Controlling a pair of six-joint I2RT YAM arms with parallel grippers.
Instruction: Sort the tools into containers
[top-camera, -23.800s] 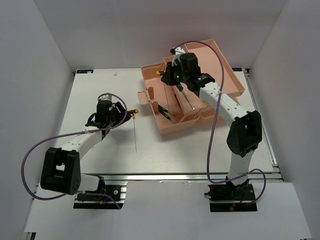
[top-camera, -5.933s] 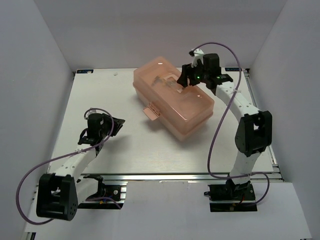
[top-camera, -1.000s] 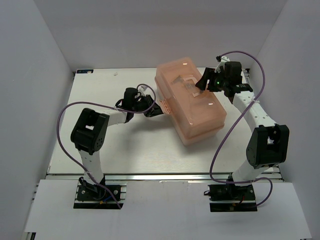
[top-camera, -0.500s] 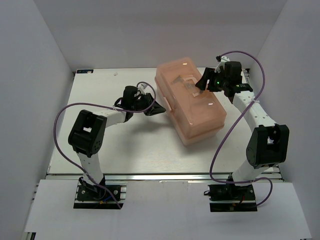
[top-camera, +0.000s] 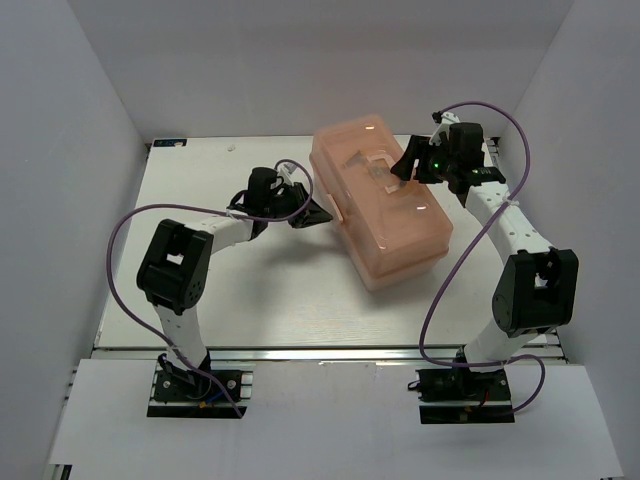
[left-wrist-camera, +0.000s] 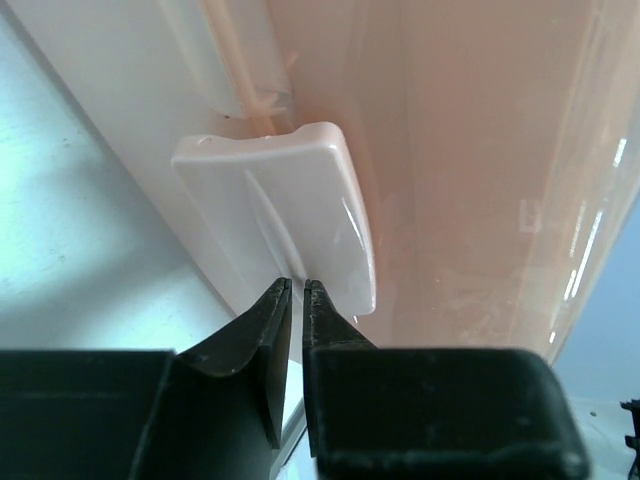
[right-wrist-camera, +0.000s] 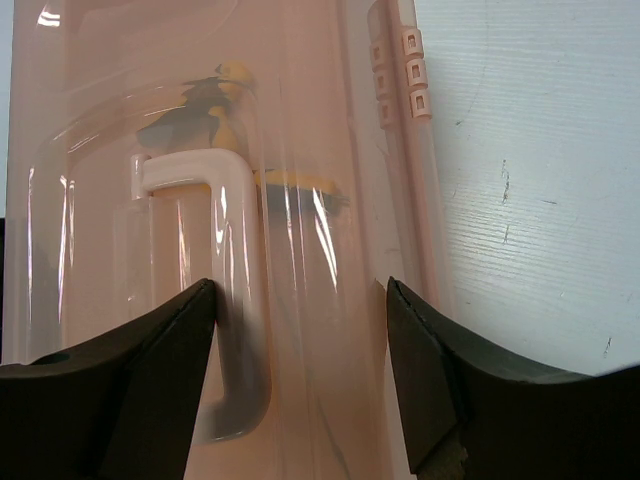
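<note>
The salmon-pink toolbox (top-camera: 390, 225) holding the tools stands closed at the table's middle, lid down. Its pale latch (left-wrist-camera: 270, 215) hangs on the front wall. My left gripper (left-wrist-camera: 296, 285) is shut, with only a thin slit between its jaws, and its tips rest at the latch's lower edge. Its place in the top view (top-camera: 314, 214) is just left of the box. My right gripper (right-wrist-camera: 300, 310) hovers open over the lid, and its left finger (right-wrist-camera: 190, 320) is beside the lid handle (right-wrist-camera: 235, 300). Yellow-black pliers (right-wrist-camera: 222, 100) show dimly through the lid. The other tools are hidden.
The box's hinge strip (right-wrist-camera: 403, 65) runs along the lid's right side, with bare table (right-wrist-camera: 540, 200) beyond it. White walls close in the table on three sides. A metal rail (top-camera: 330, 352) lines the near edge by the arm bases.
My left gripper has crept a little up and towards the latch and closed almost fully. The box has been closed and my right arm has moved.
</note>
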